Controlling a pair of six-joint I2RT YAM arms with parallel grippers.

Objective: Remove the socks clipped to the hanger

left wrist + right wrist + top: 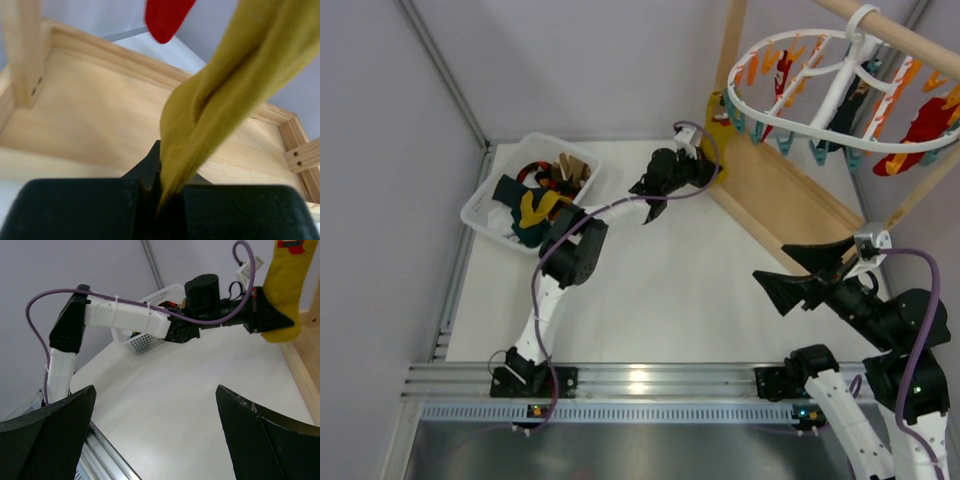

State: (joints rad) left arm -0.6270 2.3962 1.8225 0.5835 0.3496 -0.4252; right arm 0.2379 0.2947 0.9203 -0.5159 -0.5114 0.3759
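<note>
Here the black left gripper [161, 197] pinches the hanging mustard-yellow fabric sock [225, 90]; the black right gripper [155, 435] gapes wide

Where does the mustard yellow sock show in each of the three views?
Top external: mustard sock, upper middle, just above the left gripper.
Left wrist: sock fills centre to top right, pinched in that gripper.
Right wrist: sock at top right.
Shared landmark: wooden stand base.

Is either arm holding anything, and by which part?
The left end effector pinches the yellow sock near its lower end; the right end effector holds nothing.
</note>
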